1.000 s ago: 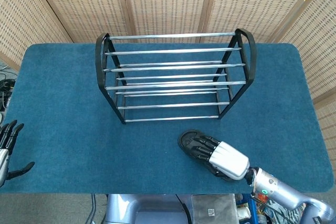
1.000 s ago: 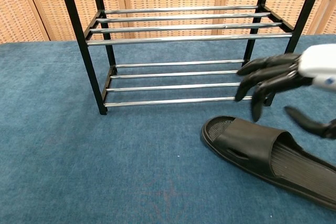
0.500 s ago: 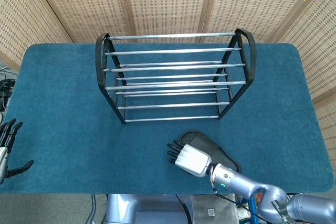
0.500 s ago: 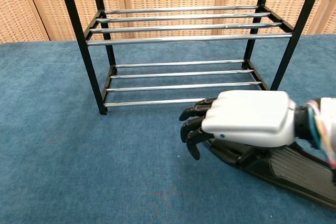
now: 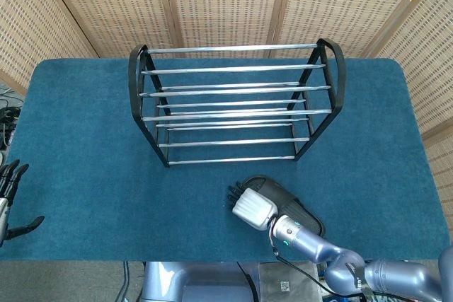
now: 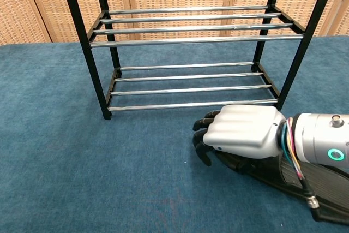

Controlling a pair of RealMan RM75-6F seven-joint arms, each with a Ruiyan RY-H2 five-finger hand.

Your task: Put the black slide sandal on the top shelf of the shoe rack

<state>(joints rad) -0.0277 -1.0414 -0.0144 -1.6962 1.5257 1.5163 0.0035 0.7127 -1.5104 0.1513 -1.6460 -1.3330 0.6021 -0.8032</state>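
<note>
One right hand (image 6: 242, 131), fingers (image 6: 203, 136) over sandal (image 6: 322, 186)

The right robot hand (image 6: 242, 132) lies low and palm-down, its white back uppermost and its dark fingers (image 6: 203, 135) curled downward at the front; whether they are closed on anything cannot be told. Behind it the silver wrist, with a green ring light on its side, runs back to the right arm, which reaches in from the near edge in the head view. The left robot hand (image 5: 8, 196) sits far out at the left edge, fingers pointing up and thumb spread apart, holding nothing.
</note>
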